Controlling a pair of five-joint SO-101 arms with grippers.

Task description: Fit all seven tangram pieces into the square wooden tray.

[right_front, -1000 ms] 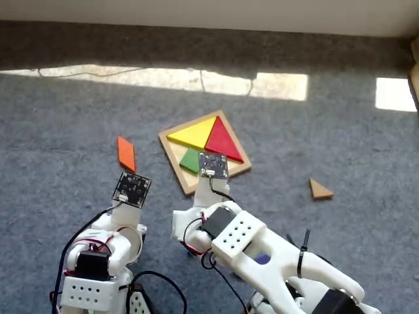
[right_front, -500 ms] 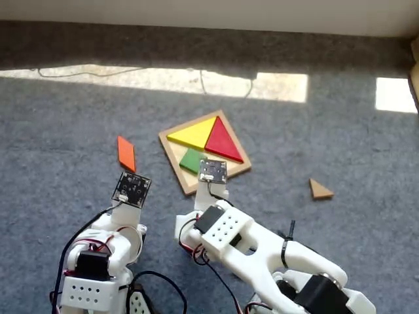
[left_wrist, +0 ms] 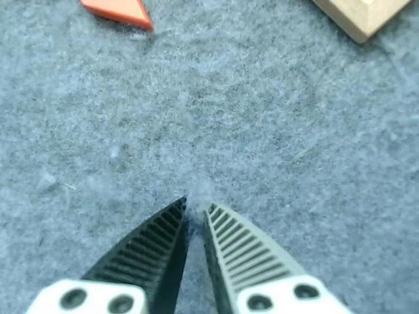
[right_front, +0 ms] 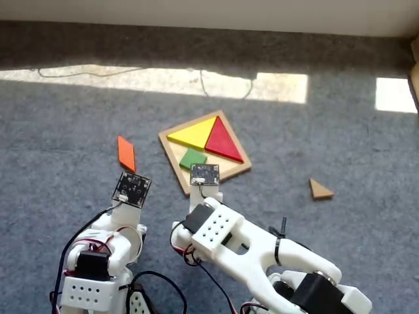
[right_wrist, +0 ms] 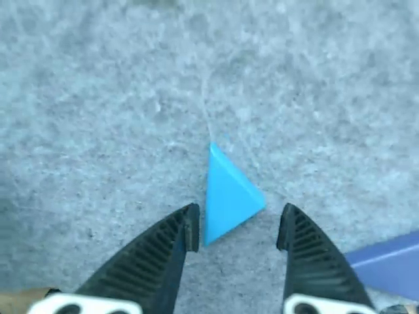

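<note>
The square wooden tray (right_front: 175,171) lies on the carpet holding a yellow triangle (right_front: 192,133), a red triangle (right_front: 222,141) and a green piece (right_front: 192,159). An orange parallelogram (right_front: 126,154) lies to its left and a tan triangle (right_front: 320,190) to its right. My right gripper (right_wrist: 240,209) is open and low over the carpet, with a light blue triangle (right_wrist: 228,193) lying flat between its fingers. A purple-blue piece (right_wrist: 386,260) lies close beside it. My left gripper (left_wrist: 194,212) is shut and holds nothing, with the orange parallelogram (left_wrist: 118,10) ahead of it.
The right arm (right_front: 226,235) reaches over the carpet just in front of the tray's near edge. The left arm (right_front: 108,252) stands at the lower left. A tray corner (left_wrist: 363,13) shows in the left wrist view. Sunlit patches cross the far carpet.
The right arm's wrist has drawn back and to the left, off the tray's front edge, so more of the green piece shows. The left arm has not moved.
</note>
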